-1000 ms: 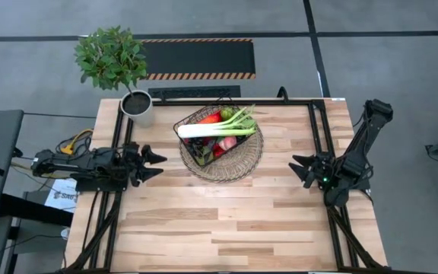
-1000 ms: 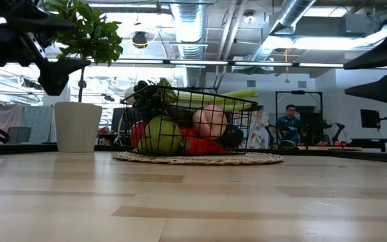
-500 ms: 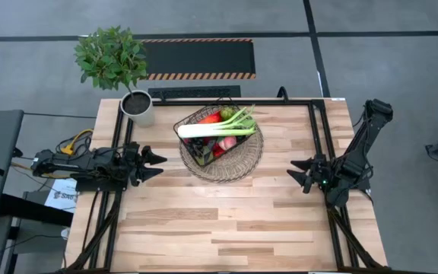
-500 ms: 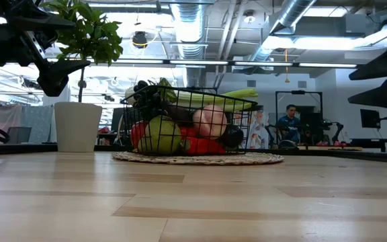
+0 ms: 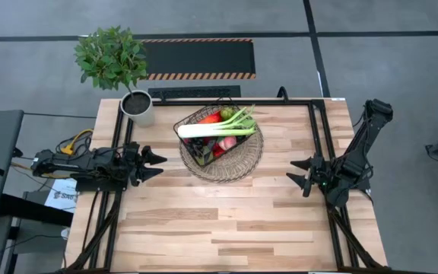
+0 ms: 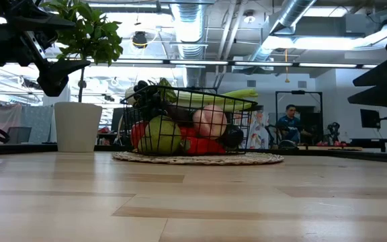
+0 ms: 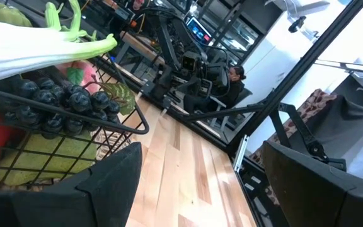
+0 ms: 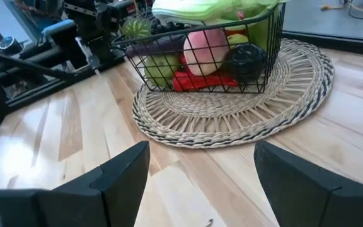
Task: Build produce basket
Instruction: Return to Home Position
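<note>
right gripper (image 5: 293,170) shifted slightly near right edge of light wooden table (image 5: 219,221), fingers wide | left gripper (image 5: 158,165) stayed at left edge, fingers wide | dark wire-mesh basket (image 6: 188,121) sat on round wicker mat (image 5: 245,161), toy produce (image 6: 160,136) inside, white-green leek (image 5: 211,130) across top

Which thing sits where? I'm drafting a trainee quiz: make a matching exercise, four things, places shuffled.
1 leek; 2 basket; 3 potted plant; 4 right gripper.
A on the wicker tray; B far left corner of the table; C lying across the basket's top; D open, over the table's right side.
Pairs: 1-C, 2-A, 3-B, 4-D.
The left gripper waits at the left edge.
</note>
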Available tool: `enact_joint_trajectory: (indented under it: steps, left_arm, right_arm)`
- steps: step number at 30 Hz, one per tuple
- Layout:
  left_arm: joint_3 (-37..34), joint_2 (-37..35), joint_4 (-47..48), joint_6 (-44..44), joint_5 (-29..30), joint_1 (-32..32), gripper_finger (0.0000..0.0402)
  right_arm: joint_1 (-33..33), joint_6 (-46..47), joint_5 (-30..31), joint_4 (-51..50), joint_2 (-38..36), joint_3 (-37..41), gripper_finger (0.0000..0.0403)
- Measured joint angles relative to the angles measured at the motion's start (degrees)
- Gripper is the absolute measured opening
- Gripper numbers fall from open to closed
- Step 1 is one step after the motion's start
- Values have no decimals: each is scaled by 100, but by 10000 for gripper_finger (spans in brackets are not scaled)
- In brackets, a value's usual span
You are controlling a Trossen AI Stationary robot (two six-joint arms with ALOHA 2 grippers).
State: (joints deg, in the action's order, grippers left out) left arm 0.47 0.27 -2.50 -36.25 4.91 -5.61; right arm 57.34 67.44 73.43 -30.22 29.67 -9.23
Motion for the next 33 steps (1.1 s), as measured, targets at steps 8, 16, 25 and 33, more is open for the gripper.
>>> enact_joint_trajectory:
  steps: [8,16,25,33]
  left_arm:
    - [-4,0,2,0,0,0,311]
    - [-4,0,2,0,-4,0,311]
    - [-4,0,2,0,-4,1,311]
    - [-4,0,2,0,-3,0,311]
  right_arm:
    - [-12,228,3,118,0,1,305]
    - [-360,560,1625,1557,-109,-186,306]
    - [-1613,-1408,127,2791,-284,-926,306]
    - [-3813,-4819,-3854,3408,-1147,-1098,306]
